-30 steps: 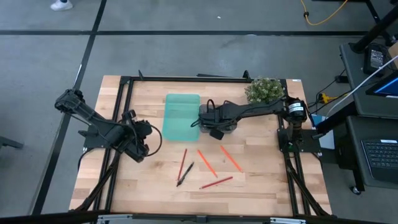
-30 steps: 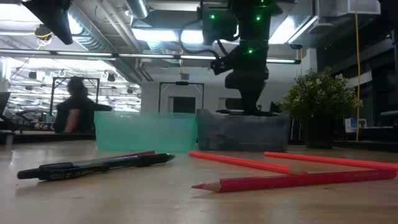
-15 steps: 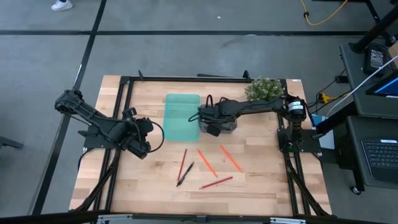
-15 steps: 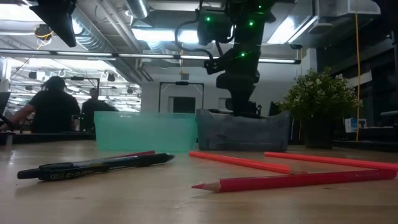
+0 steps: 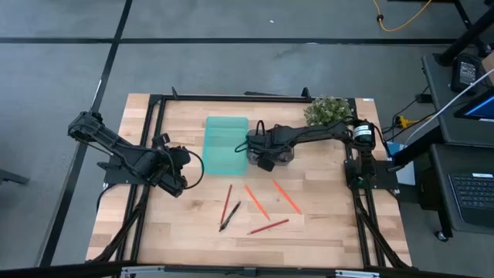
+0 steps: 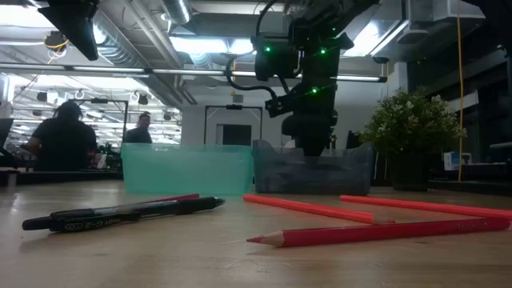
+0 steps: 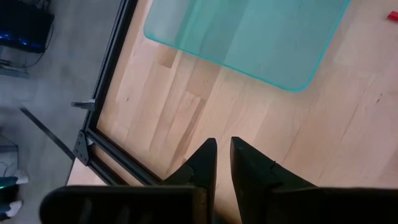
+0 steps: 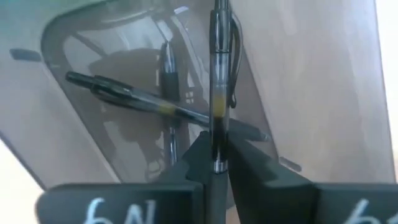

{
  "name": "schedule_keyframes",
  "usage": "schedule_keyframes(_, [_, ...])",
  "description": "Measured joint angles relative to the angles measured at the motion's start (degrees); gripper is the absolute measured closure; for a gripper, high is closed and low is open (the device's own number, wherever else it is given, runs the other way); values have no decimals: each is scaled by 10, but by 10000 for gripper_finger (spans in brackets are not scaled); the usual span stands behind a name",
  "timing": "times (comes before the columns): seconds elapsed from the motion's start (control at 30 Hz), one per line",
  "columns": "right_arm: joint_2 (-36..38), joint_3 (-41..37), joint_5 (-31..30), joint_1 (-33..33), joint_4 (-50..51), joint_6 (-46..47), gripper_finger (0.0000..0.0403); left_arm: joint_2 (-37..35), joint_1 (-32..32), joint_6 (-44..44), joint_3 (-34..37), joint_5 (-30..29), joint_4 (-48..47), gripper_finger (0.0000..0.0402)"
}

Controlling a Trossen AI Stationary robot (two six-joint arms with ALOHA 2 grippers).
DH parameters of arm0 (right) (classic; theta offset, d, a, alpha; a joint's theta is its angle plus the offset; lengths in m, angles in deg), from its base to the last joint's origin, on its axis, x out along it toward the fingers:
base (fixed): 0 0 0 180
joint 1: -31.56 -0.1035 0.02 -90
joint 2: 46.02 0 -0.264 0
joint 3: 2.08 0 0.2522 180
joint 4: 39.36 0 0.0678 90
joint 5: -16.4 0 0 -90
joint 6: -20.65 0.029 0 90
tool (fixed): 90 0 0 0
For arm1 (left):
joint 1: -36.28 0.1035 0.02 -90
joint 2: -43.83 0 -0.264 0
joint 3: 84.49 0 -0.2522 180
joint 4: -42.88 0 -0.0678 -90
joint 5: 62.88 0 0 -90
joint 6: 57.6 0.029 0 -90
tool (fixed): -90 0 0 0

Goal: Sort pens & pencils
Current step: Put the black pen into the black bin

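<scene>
Right gripper (image 8: 214,163): above the grey tray (image 5: 279,157) at frame centre, fingers pinching a clear-barrelled pen (image 8: 219,74), its long axis running straight out from the fingertips.
Tray contents: two dark pens (image 8: 134,98) crossing on the smoky translucent floor.
Table (image 5: 332,232): four orange-red pencils (image 5: 268,225) and a black pen (image 5: 229,215) lower centre, mostly diagonal.
Left gripper (image 7: 222,160): nearly closed, empty, beside the teal tray (image 5: 225,145).
</scene>
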Motion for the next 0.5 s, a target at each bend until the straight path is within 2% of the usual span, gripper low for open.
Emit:
schedule_keyframes(0.27, [0, 6, 0, -1, -17, -5, 307, 0, 0, 0, 0, 0, 0, 360])
schedule_keyframes(0.5, [0, 33, -1, -4, 24, 9, 292, 0, 0, 3, 0, 0, 0, 360])
